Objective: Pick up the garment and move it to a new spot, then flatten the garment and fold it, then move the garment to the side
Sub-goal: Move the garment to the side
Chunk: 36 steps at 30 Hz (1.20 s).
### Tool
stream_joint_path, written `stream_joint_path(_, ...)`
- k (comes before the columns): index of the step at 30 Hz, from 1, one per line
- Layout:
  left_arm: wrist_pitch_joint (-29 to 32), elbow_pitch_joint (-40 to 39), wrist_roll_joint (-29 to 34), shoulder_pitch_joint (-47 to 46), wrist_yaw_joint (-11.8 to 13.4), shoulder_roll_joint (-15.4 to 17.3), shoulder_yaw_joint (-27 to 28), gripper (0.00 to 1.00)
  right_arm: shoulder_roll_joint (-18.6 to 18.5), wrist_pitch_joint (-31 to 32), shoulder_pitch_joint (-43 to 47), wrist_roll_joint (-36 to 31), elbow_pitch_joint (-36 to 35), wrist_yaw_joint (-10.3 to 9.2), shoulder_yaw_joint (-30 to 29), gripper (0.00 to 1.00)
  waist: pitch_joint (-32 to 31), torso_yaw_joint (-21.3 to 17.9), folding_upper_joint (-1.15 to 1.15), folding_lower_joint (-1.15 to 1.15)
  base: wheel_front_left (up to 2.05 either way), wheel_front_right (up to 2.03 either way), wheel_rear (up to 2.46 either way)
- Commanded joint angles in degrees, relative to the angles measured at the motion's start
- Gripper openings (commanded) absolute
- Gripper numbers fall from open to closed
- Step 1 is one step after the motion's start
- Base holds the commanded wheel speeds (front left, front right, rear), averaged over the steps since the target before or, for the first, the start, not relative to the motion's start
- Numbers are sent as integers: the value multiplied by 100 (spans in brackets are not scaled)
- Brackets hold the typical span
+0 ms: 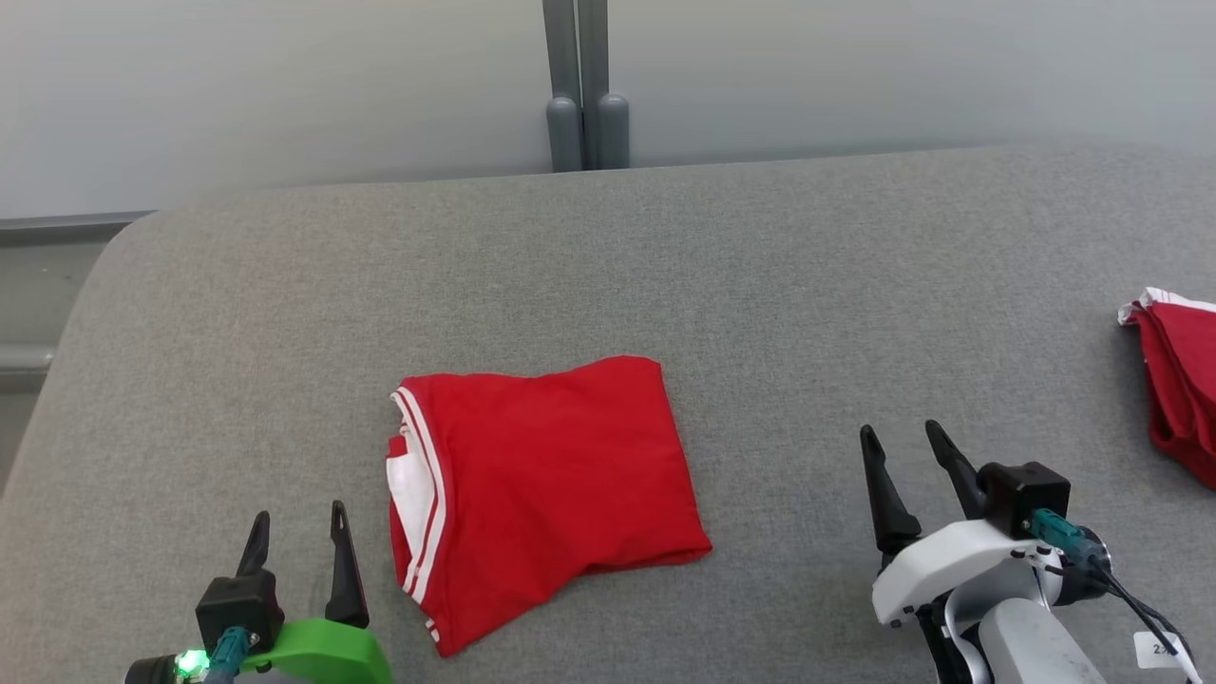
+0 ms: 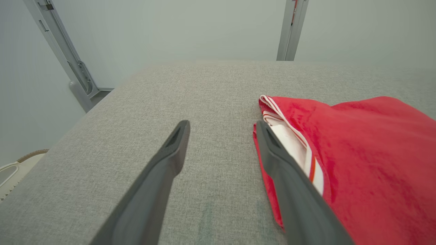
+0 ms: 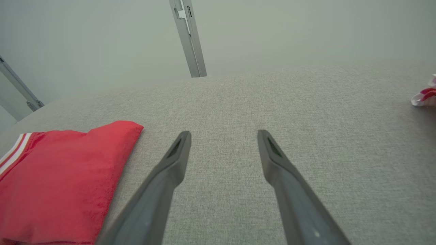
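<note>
A red garment (image 1: 541, 484) with white stripes lies folded into a rough rectangle on the grey table (image 1: 665, 266), near the front middle. Its striped edge faces left. My left gripper (image 1: 299, 518) stands open just left of that edge, nothing between its fingers. The left wrist view has the garment (image 2: 368, 163) right beside the right-hand finger. My right gripper (image 1: 902, 432) is open over bare table, well to the right of the garment. The right wrist view has the garment (image 3: 61, 183) at the lower left, apart from the open gripper (image 3: 223, 134).
A second red and white garment (image 1: 1178, 380) lies bunched at the table's right edge, its tip (image 3: 425, 95) seen in the right wrist view. A grey post (image 1: 584, 85) stands behind the table's far edge. The table's left corner is rounded.
</note>
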Motion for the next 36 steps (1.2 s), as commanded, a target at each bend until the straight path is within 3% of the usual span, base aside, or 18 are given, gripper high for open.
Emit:
stream_joint_path(1,4,-1,-41,-84,-29,25,-17,100,-10,-16,-73,-74,-55,0,61,100,77,68,0,0,0,0,0)
stream_joint_path(6,4,59,-224,-213,-80,26,-165,100,-14,-16,-222,31,39,-1,271,100,292,331,0,0,0,0,0)
stream_joint_path(16,5,170,-482,-419,-158,24,-537,100,-13,-16,-651,23,554,0,685,100,634,1241,0,0,0,0,0)
stream_joint_path(21,4,194,-524,-439,-146,24,-624,100,-16,-16,-857,-2,1067,0,748,100,718,1666,0,0,0,0,0)
stream_joint_path(27,4,193,-569,-404,-163,24,-686,100,-15,-14,-1242,76,1945,0,939,100,768,1905,0,0,0,0,0)
stream_joint_path(28,4,187,-575,-400,-154,24,-693,100,-15,-10,-1317,113,2095,0,992,81,767,1918,0,0,0,0,0)
stream_joint_path(29,4,182,-582,-396,-147,23,-697,100,-18,-8,-1375,137,2196,0,1033,39,766,1923,0,0,0,0,0)
stream_joint_path(30,4,176,-585,-391,-139,24,-695,100,-17,-1,-1423,162,2283,0,1068,9,764,1921,0,0,0,0,0)
stream_joint_path(31,4,165,-582,-384,-131,24,-694,100,-15,3,-1463,204,2358,0,1107,0,758,1905,0,0,0,0,0)
stream_joint_path(36,5,120,-501,-327,-101,25,-659,100,-32,-5,-1593,268,2239,-6,1031,0,680,1621,0,0,0,0,0)
